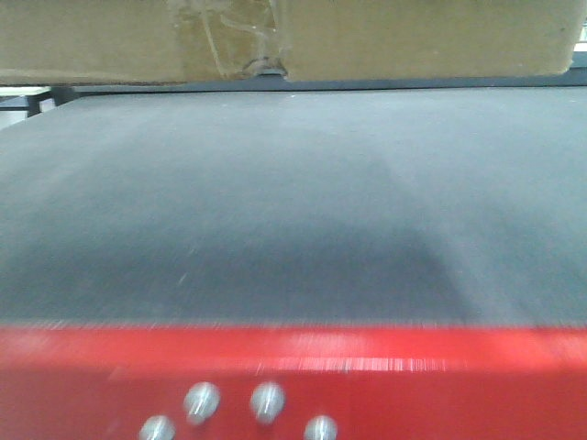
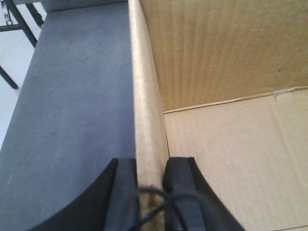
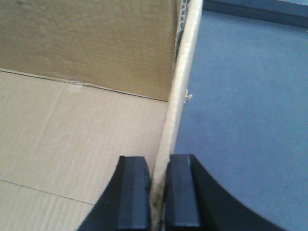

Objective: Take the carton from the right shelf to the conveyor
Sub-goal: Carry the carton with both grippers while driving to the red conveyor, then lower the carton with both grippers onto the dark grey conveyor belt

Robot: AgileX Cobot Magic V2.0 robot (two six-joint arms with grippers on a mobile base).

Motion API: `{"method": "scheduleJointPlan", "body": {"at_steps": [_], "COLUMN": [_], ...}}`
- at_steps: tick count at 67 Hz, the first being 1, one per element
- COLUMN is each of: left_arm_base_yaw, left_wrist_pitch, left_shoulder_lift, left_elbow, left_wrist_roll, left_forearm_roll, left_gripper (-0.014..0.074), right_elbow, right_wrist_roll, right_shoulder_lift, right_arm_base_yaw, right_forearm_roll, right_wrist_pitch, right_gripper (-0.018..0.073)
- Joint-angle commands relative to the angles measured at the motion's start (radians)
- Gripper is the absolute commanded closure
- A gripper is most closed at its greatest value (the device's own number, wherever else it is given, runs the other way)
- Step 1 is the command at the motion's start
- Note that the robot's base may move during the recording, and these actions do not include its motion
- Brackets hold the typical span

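Observation:
The carton, plain brown cardboard with crinkled clear tape and a torn notch on its lower edge, fills the top of the front view, over the far side of the conveyor. Whether it touches the belt I cannot tell. In the left wrist view my left gripper is shut on the carton's upright left wall, the open inside to its right and the belt to its left. My right gripper is shut on the carton's right wall, beside the belt. The right shelf is out of view.
A red metal band with round silver bolt heads runs along the conveyor's near edge. Black frame legs and pale floor lie off the belt's left side.

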Motion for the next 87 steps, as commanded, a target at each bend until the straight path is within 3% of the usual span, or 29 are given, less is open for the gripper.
{"method": "scheduleJointPlan", "body": {"at_steps": [1, 87], "left_arm_base_yaw": [0.004, 0.004], "left_wrist_pitch": [-0.005, -0.005], "left_shoulder_lift": [-0.006, -0.006], "left_elbow": [-0.005, -0.005], "left_wrist_roll": [0.000, 0.000], "left_forearm_roll": [0.089, 0.089], "left_gripper": [0.0615, 0.0615], "right_elbow": [-0.004, -0.004], "right_wrist_roll": [-0.010, -0.010], "right_shoulder_lift": [-0.014, -0.014], "right_arm_base_yaw": [-0.004, -0.004], "right_forearm_roll": [-0.037, -0.037], "right_wrist_pitch": [-0.019, -0.019], "right_gripper": [0.0627, 0.0627]}}
